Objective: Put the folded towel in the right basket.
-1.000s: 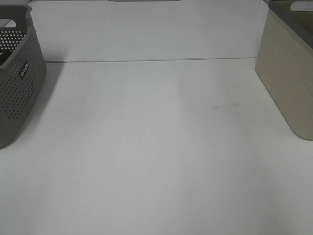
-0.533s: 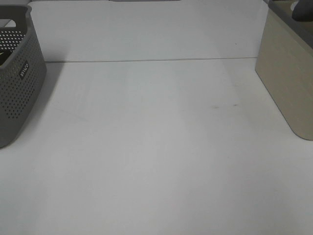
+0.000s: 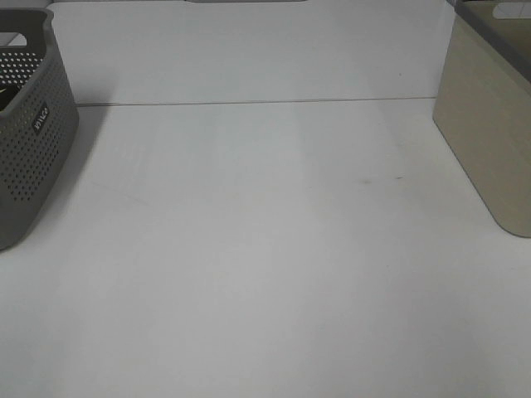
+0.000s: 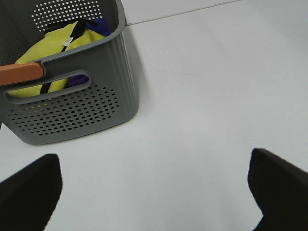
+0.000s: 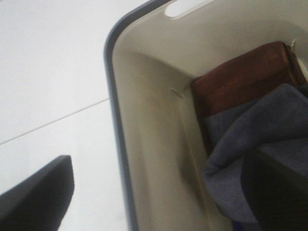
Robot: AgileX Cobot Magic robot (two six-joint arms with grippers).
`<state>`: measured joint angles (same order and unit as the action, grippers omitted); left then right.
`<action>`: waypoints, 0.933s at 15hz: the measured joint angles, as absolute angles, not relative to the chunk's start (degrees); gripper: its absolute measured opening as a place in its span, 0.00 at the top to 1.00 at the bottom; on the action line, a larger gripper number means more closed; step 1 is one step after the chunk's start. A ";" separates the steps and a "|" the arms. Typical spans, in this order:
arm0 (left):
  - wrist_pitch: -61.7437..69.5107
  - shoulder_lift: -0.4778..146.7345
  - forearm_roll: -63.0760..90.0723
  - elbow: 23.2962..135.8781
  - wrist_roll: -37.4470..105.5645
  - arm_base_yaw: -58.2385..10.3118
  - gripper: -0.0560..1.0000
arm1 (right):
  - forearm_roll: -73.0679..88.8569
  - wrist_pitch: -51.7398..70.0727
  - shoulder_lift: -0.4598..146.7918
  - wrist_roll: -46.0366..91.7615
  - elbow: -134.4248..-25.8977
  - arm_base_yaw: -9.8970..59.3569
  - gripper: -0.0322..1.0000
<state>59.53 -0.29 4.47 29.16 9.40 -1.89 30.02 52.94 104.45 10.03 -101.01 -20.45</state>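
Observation:
In the right wrist view a grey-blue towel (image 5: 260,130) lies inside the beige right basket (image 5: 144,144), partly on top of a brown folded towel (image 5: 245,77). My right gripper (image 5: 161,185) is open above the basket's near wall. One finger is outside the basket and the other is over the grey-blue towel, holding nothing. My left gripper (image 4: 154,187) is open and empty above the bare table, beside the grey perforated basket (image 4: 72,106). In the high view only the right basket's side (image 3: 489,124) shows, and neither gripper is in it.
The grey left basket (image 3: 29,133) stands at the table's left edge and holds yellow (image 4: 53,48) and blue (image 4: 98,24) cloth, with an orange handle piece (image 4: 19,73) on its rim. A white table (image 3: 265,249) lies between the two baskets.
A dark shape showed at the right basket's top rim half a second ago and is gone now. Nothing else has moved.

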 joint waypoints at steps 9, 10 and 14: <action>59.53 -0.29 4.47 29.16 9.40 -1.89 0.01 | 28.71 69.27 96.31 10.77 -101.01 -3.50 0.13; 59.53 -0.29 4.47 29.16 9.40 -1.89 0.01 | 27.39 69.67 95.86 10.77 -100.90 -2.58 0.13; 59.53 -0.29 4.47 29.16 9.40 -1.89 0.01 | 18.51 69.67 88.18 7.33 -93.91 -1.89 0.13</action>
<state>59.53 -0.29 4.47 29.16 9.40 -1.89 18.51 69.67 88.18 7.33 -93.91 -1.89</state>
